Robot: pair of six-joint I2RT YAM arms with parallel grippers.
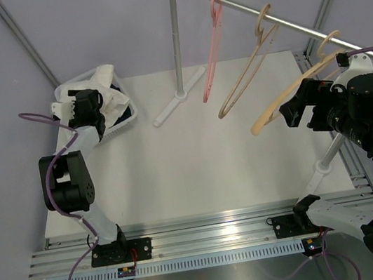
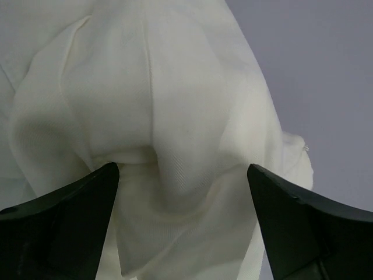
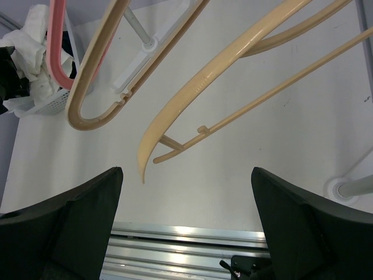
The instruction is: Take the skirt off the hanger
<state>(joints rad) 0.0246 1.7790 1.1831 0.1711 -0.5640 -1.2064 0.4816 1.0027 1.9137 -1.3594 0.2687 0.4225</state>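
Note:
The white skirt (image 1: 103,78) lies crumpled in a white basket (image 1: 123,119) at the table's far left corner. My left gripper (image 1: 85,103) hangs right over it. In the left wrist view its jaws (image 2: 182,168) stand wide open, with a fold of the skirt (image 2: 175,87) bulging up between the fingers, not pinched. A bare beige hanger (image 1: 286,96) hangs from the rail (image 1: 258,11) at the right. My right gripper (image 1: 295,110) is open just beside its lower end. In the right wrist view that hanger (image 3: 233,58) is above the open fingers (image 3: 186,170), which hold nothing.
A pink hanger (image 1: 211,51) and a tan hanger (image 1: 247,73) also hang bare on the rail. The rack's upright pole (image 1: 177,42) and foot stand at the back centre. A second post (image 1: 327,157) stands at the right by an aluminium frame.

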